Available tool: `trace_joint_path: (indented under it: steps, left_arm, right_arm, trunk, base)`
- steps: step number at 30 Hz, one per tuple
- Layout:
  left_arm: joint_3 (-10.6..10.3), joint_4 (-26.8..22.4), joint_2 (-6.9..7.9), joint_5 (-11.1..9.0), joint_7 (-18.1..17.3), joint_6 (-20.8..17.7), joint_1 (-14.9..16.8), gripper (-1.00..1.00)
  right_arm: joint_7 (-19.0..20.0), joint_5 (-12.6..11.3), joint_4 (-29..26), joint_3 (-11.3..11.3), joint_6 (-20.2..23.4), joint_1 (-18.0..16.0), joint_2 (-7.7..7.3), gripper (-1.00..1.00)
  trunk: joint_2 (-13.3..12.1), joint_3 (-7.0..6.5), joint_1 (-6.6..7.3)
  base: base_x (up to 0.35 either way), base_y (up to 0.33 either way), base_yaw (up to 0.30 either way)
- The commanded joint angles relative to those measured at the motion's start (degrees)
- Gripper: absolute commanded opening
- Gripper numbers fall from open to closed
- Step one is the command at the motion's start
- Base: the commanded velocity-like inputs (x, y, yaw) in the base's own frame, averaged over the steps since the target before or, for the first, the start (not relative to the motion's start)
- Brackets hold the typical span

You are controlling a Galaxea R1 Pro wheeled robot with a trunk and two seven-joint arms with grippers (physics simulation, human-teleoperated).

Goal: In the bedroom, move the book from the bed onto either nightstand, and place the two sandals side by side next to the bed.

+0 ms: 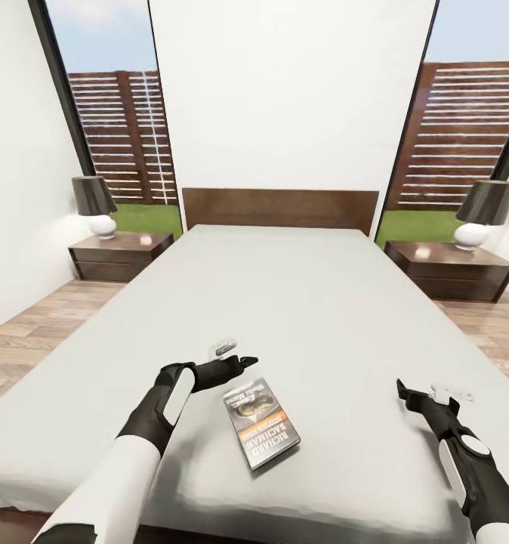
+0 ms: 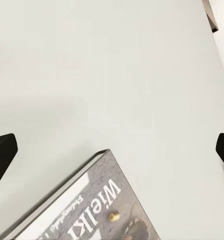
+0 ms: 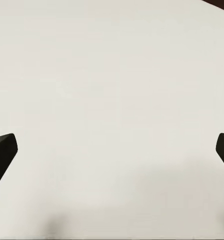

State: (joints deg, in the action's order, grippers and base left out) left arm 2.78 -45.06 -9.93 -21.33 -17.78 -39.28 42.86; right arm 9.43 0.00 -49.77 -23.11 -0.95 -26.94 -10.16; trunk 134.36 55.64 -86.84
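Ahead, the large low bed with its dark brown wooden frame, flat headboard and plain pale grey mattress stretches from the robot toward the white back wall of the bedroom. The small thin paperback book, dark-covered with an orange band and white lettering, lies flat on the mattress close to the bed's near edge, a little toward its left side. The left gripper hovers over the mattress just beyond the book's far end, its jaws spread wide apart and holding nothing; the left wrist view shows the book lying below and between its dark fingertips. The right gripper hangs above bare mattress near the bed's right edge, well apart from the book, likewise spread and empty. A low dark brown wooden nightstand stands at each side of the headboard, the other nightstand at the right, and each carries a white-based lamp with a dark shade.
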Motion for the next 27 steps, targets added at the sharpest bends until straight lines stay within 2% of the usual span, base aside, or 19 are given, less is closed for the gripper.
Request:
trace_joint_path:
  steps: [1,5,15,21,27]
  left_arm:
    - [0.29,-0.02,-0.07,-0.12,-0.15,-0.45,0.03,1.0]
    - [0.29,-0.02,-0.07,-0.12,-0.15,-0.45,0.03,1.0]
    - [0.29,-0.02,-0.07,-0.12,-0.15,-0.45,0.03,1.0]
    - [0.29,-0.02,-0.07,-0.12,-0.15,-0.45,0.03,1.0]
    - [0.29,-0.02,-0.07,-0.12,-0.15,-0.45,0.03,1.0]
  right_arm:
    - [0.41,0.0,0.0,-0.19,-0.1,-0.04,0.03,1.0]
    - [0.41,0.0,0.02,-0.19,-0.1,-0.04,0.03,1.0]
    - [0.41,0.0,-0.01,-0.19,-0.1,-0.04,0.02,1.0]
    - [0.41,0.0,0.02,-0.19,-0.1,-0.04,0.01,1.0]
    - [0.41,0.0,0.01,-0.19,-0.1,-0.04,0.02,1.0]
  trunk:
    - [0.44,0.24,-0.21]
    - [2.04,0.96,-1.09]
    - [2.04,0.96,-1.09]
    - [4.45,2.03,-2.41]
    - [4.45,2.03,-2.41]
  base:
    - [0.0,0.0,0.0]
    - [0.0,0.0,0.0]
    - [0.0,0.0,0.0]
    - [0.0,0.0,0.0]
    - [0.0,0.0,0.0]
